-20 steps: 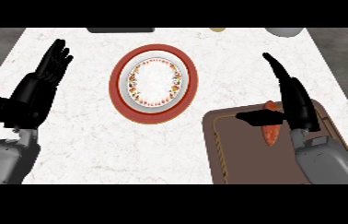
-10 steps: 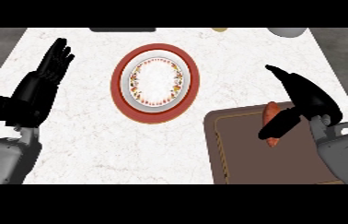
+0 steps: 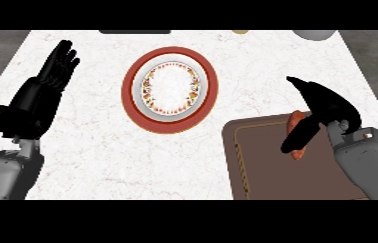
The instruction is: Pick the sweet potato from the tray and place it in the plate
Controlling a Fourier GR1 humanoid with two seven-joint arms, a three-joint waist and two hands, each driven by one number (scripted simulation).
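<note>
our right hand (image 3: 319,118) is open over the sweet potato (image 3: 294,126) on the tray (image 3: 255,159) — stiff, rounded; we do not grip it yet.

The white, faintly grey-veined marble table (image 3: 96,152) carries a round plate (image 3: 170,90) with a broad brick-red rim, a thin gold edge line, and a white centre ringed by a speckled band of red, orange and green. The flat rectangular tray (image 3: 258,162) is dark brown with a thin lighter tan line running just inside its border. The elongated sweet potato (image 3: 296,122) is orange-red. The right robot hand (image 3: 325,109) is glossy black above a grey forearm; the left robot hand (image 3: 44,87) is the same black.
</note>
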